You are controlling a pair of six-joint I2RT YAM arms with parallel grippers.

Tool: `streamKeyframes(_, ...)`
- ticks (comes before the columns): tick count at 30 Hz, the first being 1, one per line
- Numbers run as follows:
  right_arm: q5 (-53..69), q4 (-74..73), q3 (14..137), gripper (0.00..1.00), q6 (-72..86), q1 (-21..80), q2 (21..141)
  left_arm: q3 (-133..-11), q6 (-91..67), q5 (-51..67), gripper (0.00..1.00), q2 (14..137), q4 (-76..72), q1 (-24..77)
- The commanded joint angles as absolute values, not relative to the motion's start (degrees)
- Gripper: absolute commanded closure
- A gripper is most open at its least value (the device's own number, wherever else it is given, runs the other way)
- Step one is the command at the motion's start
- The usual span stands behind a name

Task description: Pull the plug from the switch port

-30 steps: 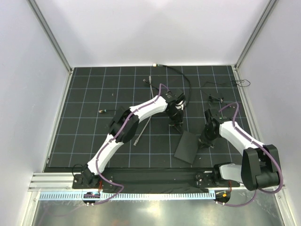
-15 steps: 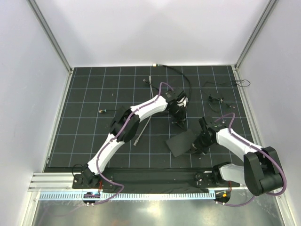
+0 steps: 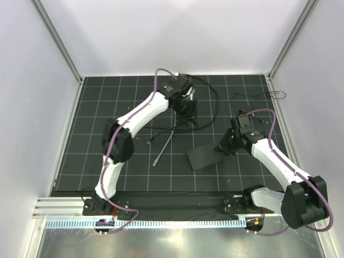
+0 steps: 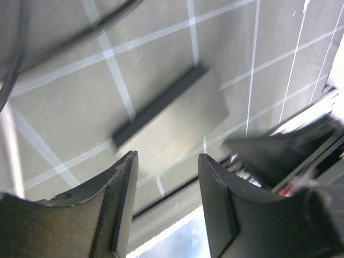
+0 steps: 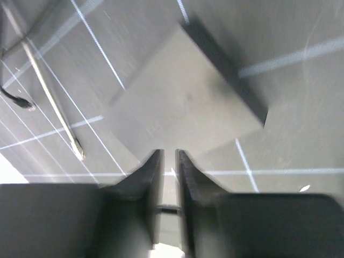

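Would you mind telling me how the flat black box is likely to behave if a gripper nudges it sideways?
The flat black box lies low and broad on the gridded mat, so it would probably slide or turn rather than tip. Its straight edges and even top suggest it is stiff, not floppy.

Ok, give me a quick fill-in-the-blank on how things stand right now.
1. The left gripper stands ___, with nothing between its fingers.
2. Of the two arms, the ___ one has its fingers nearest the box.
3. In the top view, the grey cable lies to the ___ of the box.
Missing words: open; right; left.
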State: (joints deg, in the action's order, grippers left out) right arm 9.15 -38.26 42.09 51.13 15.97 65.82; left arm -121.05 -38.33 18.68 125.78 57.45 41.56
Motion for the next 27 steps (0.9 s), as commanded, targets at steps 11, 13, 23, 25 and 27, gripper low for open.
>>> streamKeyframes(11, 28.03, -31.47, 52.82, 0.37, 17.50, 0.79, 79.71, -82.19, -43.23, 32.06, 0.46, 106.79, 39.74, 42.54)
streamKeyframes(13, 29.25, -30.24, 53.61, 0.37, 16.79, 0.70, 82.17, -79.99, -44.82, 34.18, 0.45, 107.75, 35.80, 42.54)
streamKeyframes(23, 32.26, -26.46, 52.12, 0.43, 17.49, 0.70, 89.38, -78.40, -51.06, 38.32, 0.44, 114.43, 25.40, 43.15)
streamKeyframes(25, 31.21, -26.63, 51.25, 0.44, 17.58, 0.79, 89.56, -78.57, -51.41, 38.67, 0.45, 115.83, 26.01, 43.33)
streamKeyframes(27, 31.20, -26.28, 50.54, 0.45, 17.75, 0.79, 89.56, -78.49, -51.59, 38.67, 0.45, 116.28, 26.28, 43.42)
